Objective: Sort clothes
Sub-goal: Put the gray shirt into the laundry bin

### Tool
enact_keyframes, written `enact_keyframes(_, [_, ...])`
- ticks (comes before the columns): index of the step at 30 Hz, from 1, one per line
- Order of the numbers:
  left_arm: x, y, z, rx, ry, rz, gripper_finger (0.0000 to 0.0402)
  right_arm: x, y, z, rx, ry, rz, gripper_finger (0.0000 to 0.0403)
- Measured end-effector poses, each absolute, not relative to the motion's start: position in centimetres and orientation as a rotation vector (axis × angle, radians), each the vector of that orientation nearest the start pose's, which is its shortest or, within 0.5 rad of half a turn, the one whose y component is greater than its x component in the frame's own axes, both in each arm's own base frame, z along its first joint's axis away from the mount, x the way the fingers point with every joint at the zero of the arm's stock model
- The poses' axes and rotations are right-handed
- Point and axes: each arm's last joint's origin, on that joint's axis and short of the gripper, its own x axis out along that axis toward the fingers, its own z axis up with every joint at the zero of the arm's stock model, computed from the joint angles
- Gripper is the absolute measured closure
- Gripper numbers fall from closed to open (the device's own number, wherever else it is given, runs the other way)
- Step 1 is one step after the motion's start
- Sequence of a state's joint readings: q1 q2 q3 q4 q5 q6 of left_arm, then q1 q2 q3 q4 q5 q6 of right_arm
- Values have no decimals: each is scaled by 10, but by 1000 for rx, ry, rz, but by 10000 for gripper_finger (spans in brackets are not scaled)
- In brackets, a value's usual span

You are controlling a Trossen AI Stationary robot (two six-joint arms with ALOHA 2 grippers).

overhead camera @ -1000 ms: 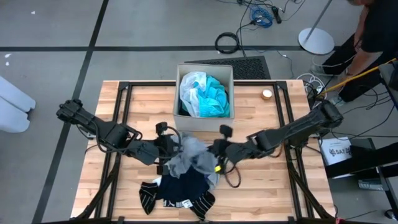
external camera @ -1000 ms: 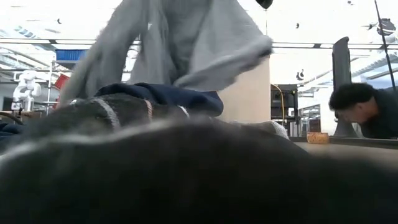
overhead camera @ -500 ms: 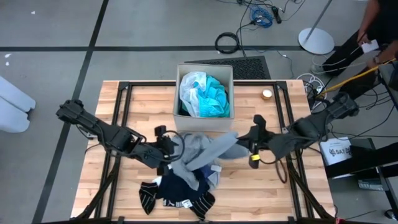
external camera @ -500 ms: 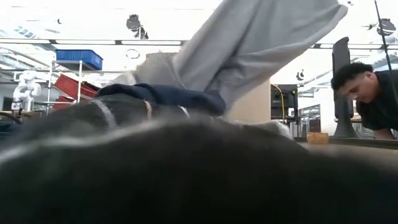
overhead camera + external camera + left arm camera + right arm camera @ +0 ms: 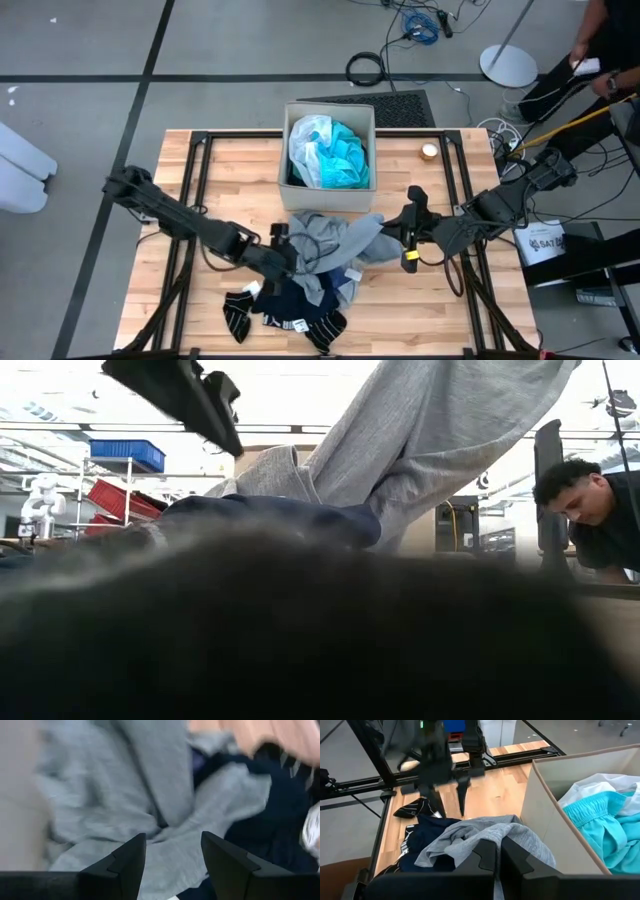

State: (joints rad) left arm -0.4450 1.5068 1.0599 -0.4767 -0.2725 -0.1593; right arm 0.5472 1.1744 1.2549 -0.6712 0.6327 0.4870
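The grey top [image 5: 335, 240] stretches from the clothes pile toward my right gripper [image 5: 384, 233], which is shut on it. Its lower part lies on the navy piece [image 5: 298, 300]. Black striped socks [image 5: 236, 314] lie by the pile's near edge. My left gripper [image 5: 290, 262] hovers open over the pile's left side, its fingers [image 5: 135, 865] apart above grey cloth; the right wrist view shows the left gripper [image 5: 449, 809] pointing down. The turquoise shorts [image 5: 345, 155] and the white sheer piece [image 5: 308, 140] lie in the beige box. My right gripper pinches a bunched part of the grey top [image 5: 490, 834] between its two shut fingers, coming from the table's right side and slanting down. That end is lifted, and the cloth [image 5: 440, 430] rises steeply from the pile. The other end rests on the navy piece.
The beige box [image 5: 284, 160] stands just beyond the pile at the table's far middle. A small roll [image 5: 429, 151] lies on the wood at the far right. A person [image 5: 590, 525] bends over beyond the table's right side. Bare wood [image 5: 430, 300] lies near right.
My right gripper drew the grey top up and toward the table's right edge, then held still. The top's left part dropped onto the pile, so it now rises only to the right. My left gripper came down toward the pile and the near edge.
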Motion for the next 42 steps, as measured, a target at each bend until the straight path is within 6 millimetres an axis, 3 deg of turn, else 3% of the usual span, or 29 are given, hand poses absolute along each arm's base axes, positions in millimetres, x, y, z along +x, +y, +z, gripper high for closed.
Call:
enact_keyframes(6, [292,-130,216,321,928,-164,201,208,107,376,148,456,-195,403])
enact_keyframes(14, [298,-124,209,291,961,-179,206,208,107,376,145,458,-193,403])
enact_keyframes(18, [297,-125,208,267,970,-223,258,208,107,376,144,458,-193,403])
enact_keyframes(23, [297,-125,208,266,971,-238,381,208,107,376,137,458,-191,403])
enact_keyframes(26, [298,-125,211,265,969,-237,388,208,107,376,130,459,-189,403])
enact_keyframes(29, [300,-126,227,263,941,-231,394,209,107,377,114,447,-182,403])
enact_keyframes(35, [293,-126,287,268,819,-190,398,210,112,388,55,351,-121,403])
enact_keyframes(42, [264,-126,357,279,587,-168,400,192,115,428,-44,75,-13,403])
